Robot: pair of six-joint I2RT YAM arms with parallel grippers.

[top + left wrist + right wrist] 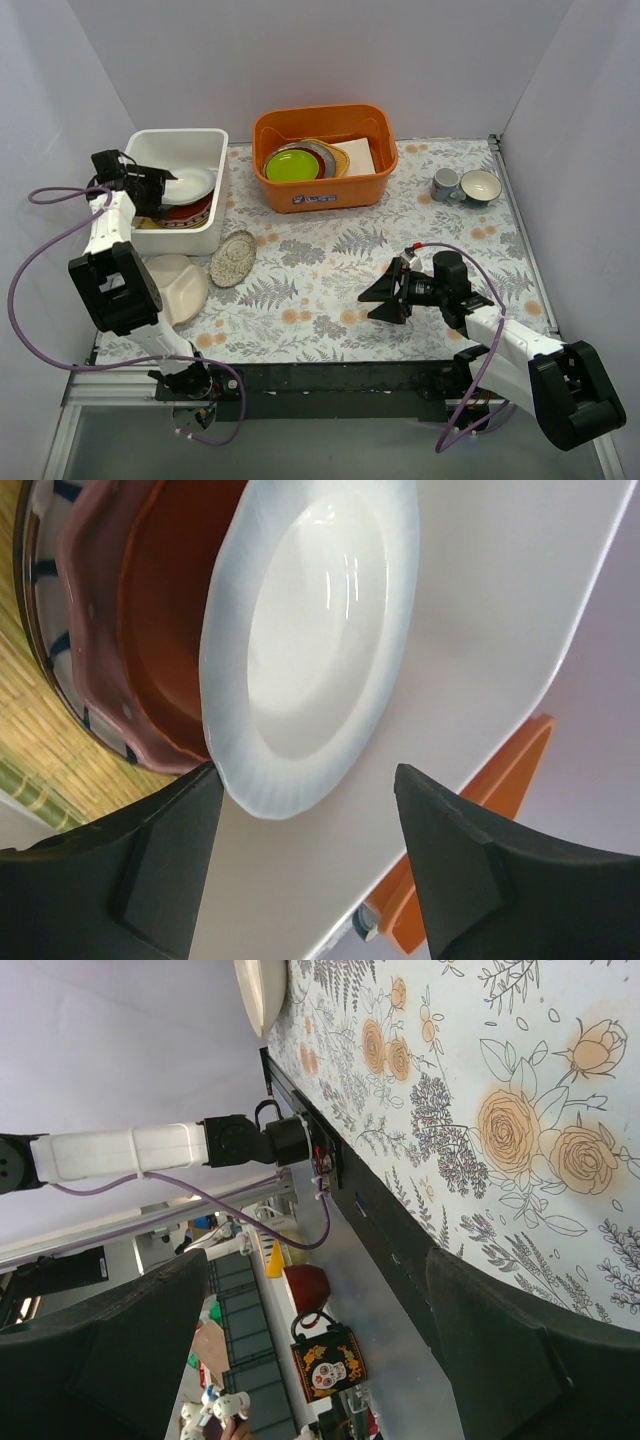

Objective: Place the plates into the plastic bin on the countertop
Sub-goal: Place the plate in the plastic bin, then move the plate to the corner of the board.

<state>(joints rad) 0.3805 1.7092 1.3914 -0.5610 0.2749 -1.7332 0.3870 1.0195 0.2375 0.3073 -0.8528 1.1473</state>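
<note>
The left gripper (308, 778) hangs over the white bin (216, 205), jaws spread and empty, above a white plate (315, 640) resting on a red plate (165, 610) inside it. A speckled plate (232, 259) and a cream plate (176, 285) lie on the tabletop (330, 250) just in front of the bin. The right gripper (318, 1260), well apart from the bin, is wide open and empty.

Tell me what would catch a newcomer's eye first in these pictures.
The orange tub at back centre, with a lime-green plate inside, stands out. At back left, the left end effector hangs open above a plain white plate topping the stack in the white plastic bin. A speckled oval plate lies on the countertop in front.
</note>
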